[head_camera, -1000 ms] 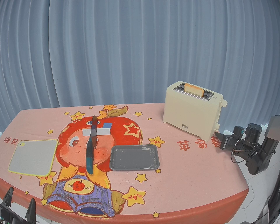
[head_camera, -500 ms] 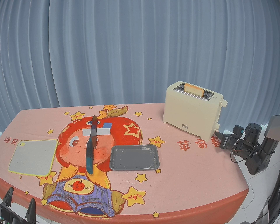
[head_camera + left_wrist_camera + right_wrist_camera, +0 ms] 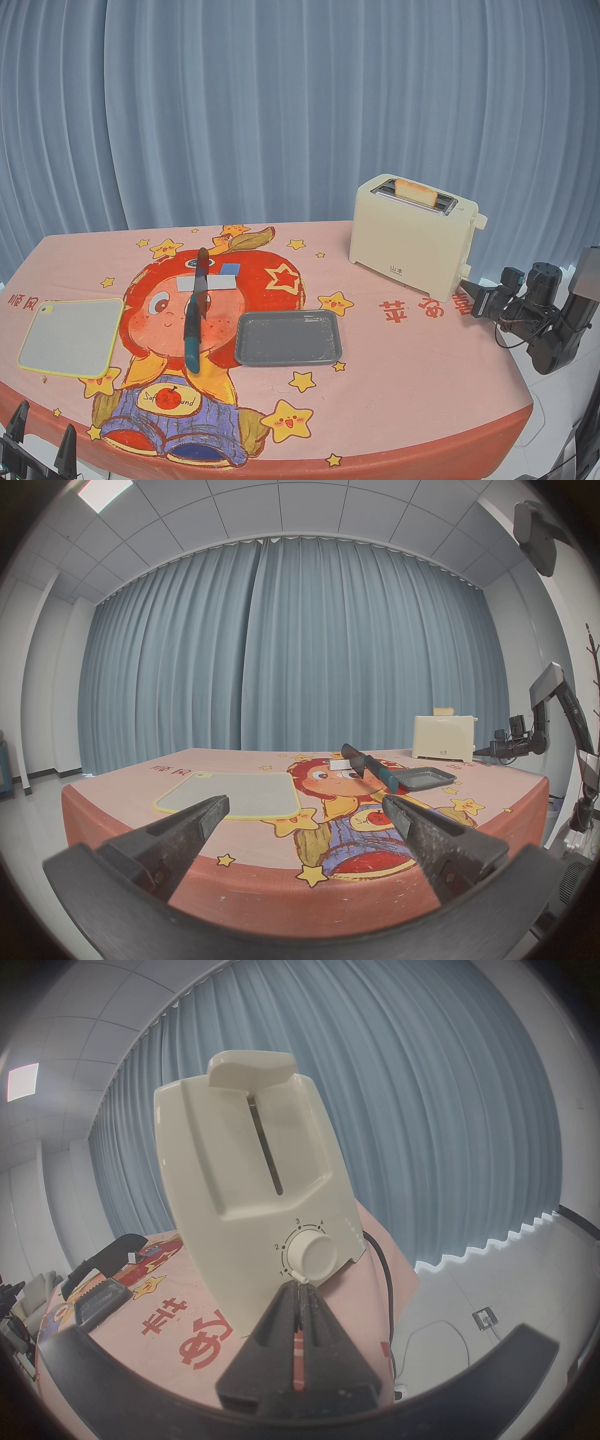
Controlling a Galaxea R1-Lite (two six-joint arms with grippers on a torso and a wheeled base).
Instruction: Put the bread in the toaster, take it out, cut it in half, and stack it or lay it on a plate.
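A slice of toasted bread [image 3: 415, 192] stands up out of the near slot of the cream toaster [image 3: 409, 240] at the table's back right. The toaster's lever [image 3: 253, 1069] sits at the top of its slit. My right gripper [image 3: 465, 286] is shut and empty, its tip just in front of the dial [image 3: 312, 1257] low on the toaster's right end. My left gripper [image 3: 304, 802] hangs open and empty off the table's front left corner. A teal-handled knife [image 3: 194, 312] lies mid-table, its blade propped on a white block. The grey plate [image 3: 289, 337] is beside it.
A grey cutting board with a yellow rim [image 3: 72, 337] lies at the front left. The toaster's black cord [image 3: 381, 1285] runs down off the table's right edge. The table's front right part is bare cloth. A curtain closes off the back.
My right gripper has shifted only very slightly beside the toaster's end. Nothing else has moved.
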